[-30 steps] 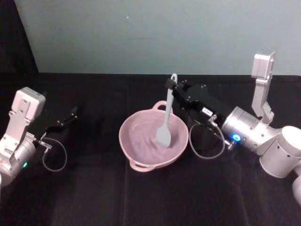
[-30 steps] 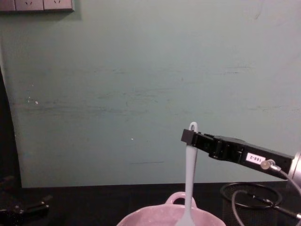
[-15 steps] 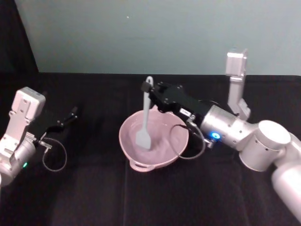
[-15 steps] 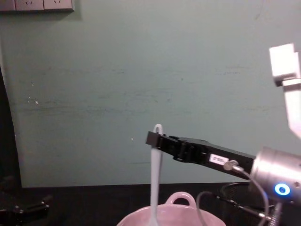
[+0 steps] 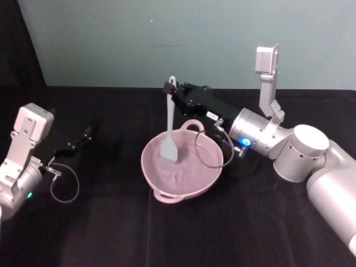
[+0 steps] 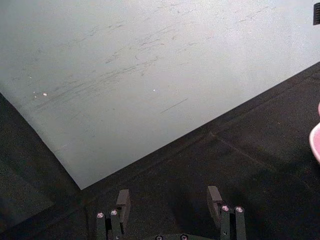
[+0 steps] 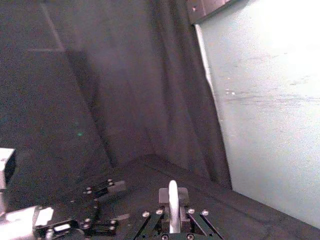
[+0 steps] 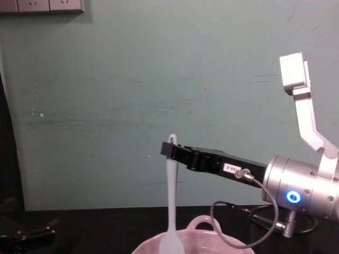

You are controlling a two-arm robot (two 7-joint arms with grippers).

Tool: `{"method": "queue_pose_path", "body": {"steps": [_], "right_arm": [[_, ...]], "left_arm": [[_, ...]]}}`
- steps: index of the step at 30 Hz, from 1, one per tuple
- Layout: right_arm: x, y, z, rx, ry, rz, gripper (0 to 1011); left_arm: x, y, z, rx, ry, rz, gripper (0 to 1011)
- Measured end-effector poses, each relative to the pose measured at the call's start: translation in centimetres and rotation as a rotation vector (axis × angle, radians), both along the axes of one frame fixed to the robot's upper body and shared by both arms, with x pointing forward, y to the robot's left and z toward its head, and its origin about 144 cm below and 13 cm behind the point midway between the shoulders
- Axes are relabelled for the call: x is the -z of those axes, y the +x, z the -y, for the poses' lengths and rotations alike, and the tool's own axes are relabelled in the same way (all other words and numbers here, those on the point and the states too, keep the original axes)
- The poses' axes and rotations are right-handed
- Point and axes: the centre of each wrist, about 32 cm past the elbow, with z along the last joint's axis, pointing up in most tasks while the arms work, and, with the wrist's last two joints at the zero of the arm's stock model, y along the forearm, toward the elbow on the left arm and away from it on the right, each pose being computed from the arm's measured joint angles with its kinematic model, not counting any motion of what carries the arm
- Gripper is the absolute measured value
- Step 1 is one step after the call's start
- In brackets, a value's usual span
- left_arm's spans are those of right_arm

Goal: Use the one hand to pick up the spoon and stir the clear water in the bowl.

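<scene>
r gripper [image 5: 169, 89]: clamped on top end of spoon [image 5: 168, 125] handle, just under the hole; arm reaches in from 3 o'clock, above the bowl [image 5: 147, 167]. r wrist view shows the white handle [image 7: 173, 199] pinched between the jaws.
spoon: hangs near upright, paddle head down, inside the bowl at abt 10 o'clock of its centre. chest view has the head [image 8: 170, 241] in front of the far rim, cut off by the bottom edge.
bowl: pink, mid-table on black cloth [image 5: 111, 233]; 1 loop handle at 1 o'clock, another at 7 o'clock.
water [image 5: 186, 172]: barely visible, faint ripple-ish glints; can't tell if the head is wetted.
l gripper [image 5: 83, 137]: parked at bowl's 9 o'clock, well apart, fingers spread w/ nothing in them [image 6: 168, 200].
done: pickup looks complete, spoon is in the bowl.
in hand: prob. mid-stir, judged from the pose.
left: more sweeps round the bowl, keeping the head low and off the rim; no way to tell how many are needed.
</scene>
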Motion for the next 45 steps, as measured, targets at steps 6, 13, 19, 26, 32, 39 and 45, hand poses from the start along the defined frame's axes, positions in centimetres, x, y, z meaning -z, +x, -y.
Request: {"method": "queue_pose_path", "body": {"steps": [6,13,19,26,32,39,45], "right_arm": [[-0.2,0.3,1.5,0.045,-0.008,0.008,109],[-0.4,-1.3,3.9,0.106,-0.018,0.011,109],[-0.5,-3.1,5.0,0.120,-0.025,0.004,109],[-1.0,-5.4,5.3,0.101,0.003,-0.010,109],[-1.7,-6.0,4.5,0.067,0.028,0.009,109],[-2.9,-6.3,3.5,0.041,0.036,0.052,109],[-5.3,-6.5,3.3,0.034,0.011,0.117,109]], "left_arm": [[0.0,0.0,0.0,0.000,0.000,0.000,1011],[0.0,0.0,0.0,0.000,0.000,0.000,1011],[0.0,0.0,0.0,0.000,0.000,0.000,1011],[0.0,0.0,0.0,0.000,0.000,0.000,1011],[0.0,0.0,0.0,0.000,0.000,0.000,1011],[0.0,0.0,0.0,0.000,0.000,0.000,1012],[0.0,0.0,0.0,0.000,0.000,0.000,1011]]}}
